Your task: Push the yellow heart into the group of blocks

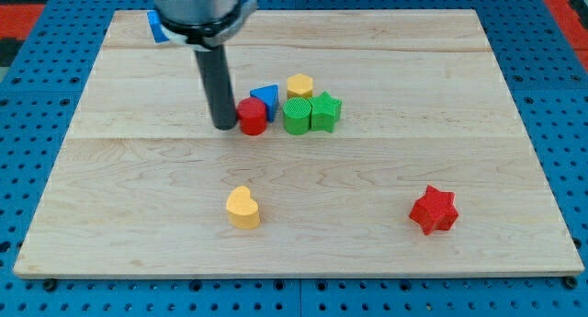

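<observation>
My tip (224, 126) rests on the board (138, 216), holding nothing, touching or just beside the red cylinder (253, 117) on its left. Yellow heart (243, 208) lies well below it, alone. Right of the tip: blue triangle (266, 97), yellow hexagon (299, 85), ridged green cylinder (297, 117), green star (324, 111), clustered. Red star (433, 209) sits lower right. Pale wood grain; open room around the heart.

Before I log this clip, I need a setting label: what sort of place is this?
Probably a robotics lab bench: a wooden board lies on a blue perforated mounting surface, small coloured blocks like the yellow heart sit on it, and my tip stands beside the red cylinder.
</observation>
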Motion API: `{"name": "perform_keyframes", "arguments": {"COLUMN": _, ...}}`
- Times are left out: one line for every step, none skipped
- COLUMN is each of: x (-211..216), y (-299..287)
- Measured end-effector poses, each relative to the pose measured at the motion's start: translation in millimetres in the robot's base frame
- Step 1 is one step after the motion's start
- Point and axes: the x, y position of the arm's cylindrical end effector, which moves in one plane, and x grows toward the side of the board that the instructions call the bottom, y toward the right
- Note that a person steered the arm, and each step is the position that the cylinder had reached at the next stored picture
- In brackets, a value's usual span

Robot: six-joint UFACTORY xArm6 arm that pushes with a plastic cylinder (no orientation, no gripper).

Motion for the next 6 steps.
{"name": "perform_keyframes", "arguments": {"x": 29.9, "y": -1.0}}
{"name": "perform_keyframes", "arguments": {"x": 86.7, "y": -12.6}}
{"name": "perform_keyframes", "arguments": {"x": 133.9, "y": -26.0}}
{"name": "perform_keyframes", "arguments": {"x": 162.6, "y": -0.7}}
{"name": "perform_keyframes", "arguments": {"x": 126.8, "y": 53.5}}
{"name": "perform_keyframes", "arguments": {"x": 89.3, "y": 71.9}}
